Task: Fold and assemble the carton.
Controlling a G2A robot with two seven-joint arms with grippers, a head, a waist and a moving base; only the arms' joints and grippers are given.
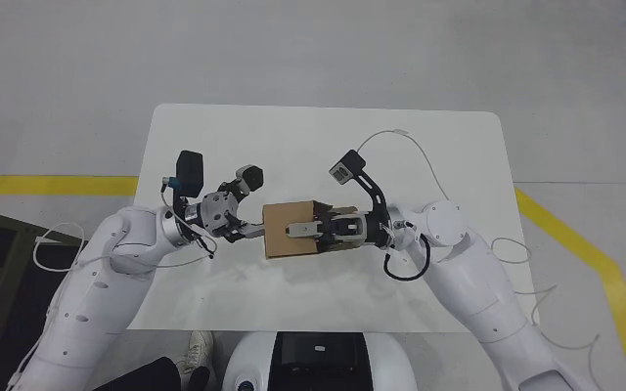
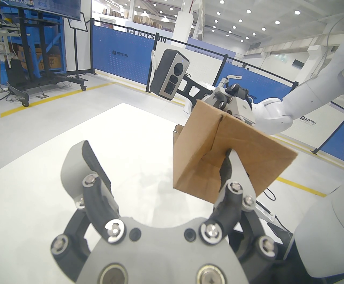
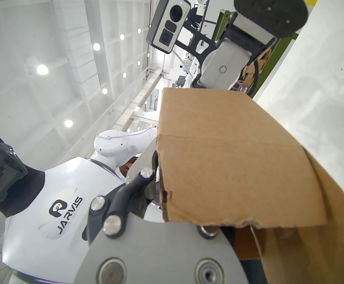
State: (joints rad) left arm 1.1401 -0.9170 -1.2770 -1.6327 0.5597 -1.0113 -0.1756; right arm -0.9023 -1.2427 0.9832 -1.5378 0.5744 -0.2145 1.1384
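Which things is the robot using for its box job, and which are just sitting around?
For the job:
carton
right pincer, gripping the carton
left pincer, open against the carton
table

Just around:
yellow floor line
blue fence
screen on a stand

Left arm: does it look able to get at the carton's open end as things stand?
Likely yes. The left pincer is open right at the carton's open end, one fingertip inside it, the other outside over the table. The right pincer grips the far end, leaving this side free.
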